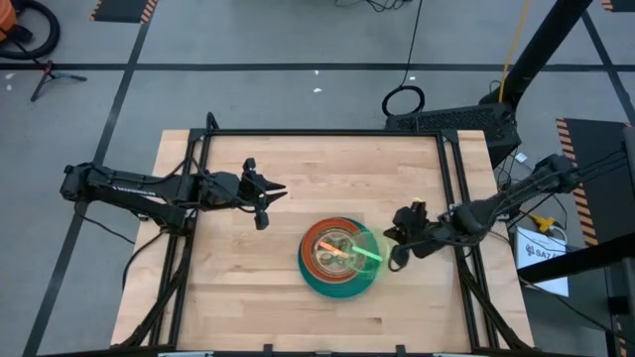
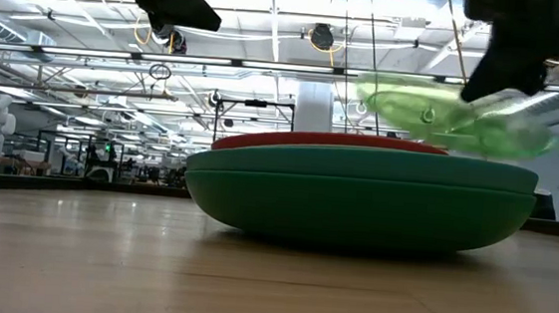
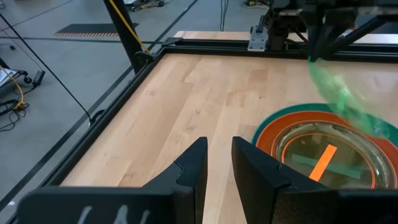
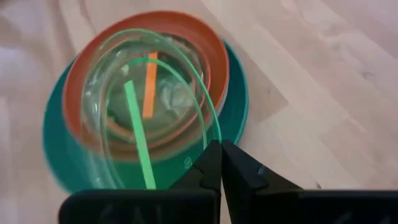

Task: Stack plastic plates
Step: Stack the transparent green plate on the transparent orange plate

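The plastic plates (image 1: 337,260) sit as one stack a little right of centre on the pale wooden desk (image 1: 238,288). The stack looks nearly complete: no loose plate shows anywhere else on the desk. At the bottom lie the large dark green and teal round plates (image 2: 356,198), nested one on the other. Inside them rests the red-orange round plate (image 4: 205,37), and in its hollow lie smaller clear-looking plates, though their number cannot be told. Only the small translucent lime plate (image 4: 186,118) is left to place. The right gripper (image 4: 221,163) has its fingers clamped on that plate's rim, holding it tilted just above the stack's right side. The left gripper (image 3: 217,163) waits left of the stack, fingers slightly apart and empty.
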`<action>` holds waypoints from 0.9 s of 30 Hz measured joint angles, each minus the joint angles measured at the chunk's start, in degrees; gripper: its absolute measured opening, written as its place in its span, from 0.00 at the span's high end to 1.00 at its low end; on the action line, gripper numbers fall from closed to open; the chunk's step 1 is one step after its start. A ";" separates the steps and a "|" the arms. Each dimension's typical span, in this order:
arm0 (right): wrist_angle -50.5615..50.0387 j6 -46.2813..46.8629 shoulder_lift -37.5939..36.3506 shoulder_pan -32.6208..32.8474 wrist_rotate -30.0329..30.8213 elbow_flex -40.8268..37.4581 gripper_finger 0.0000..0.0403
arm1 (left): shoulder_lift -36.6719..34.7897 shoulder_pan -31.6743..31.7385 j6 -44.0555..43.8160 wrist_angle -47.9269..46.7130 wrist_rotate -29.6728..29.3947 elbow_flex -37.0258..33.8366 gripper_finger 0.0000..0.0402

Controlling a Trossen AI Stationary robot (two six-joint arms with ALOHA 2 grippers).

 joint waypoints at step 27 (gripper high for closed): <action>13.52 -8.52 6.68 -10.58 -3.28 0.00 0.78 | 0.00 0.02 1.18 -0.21 0.01 0.00 0.80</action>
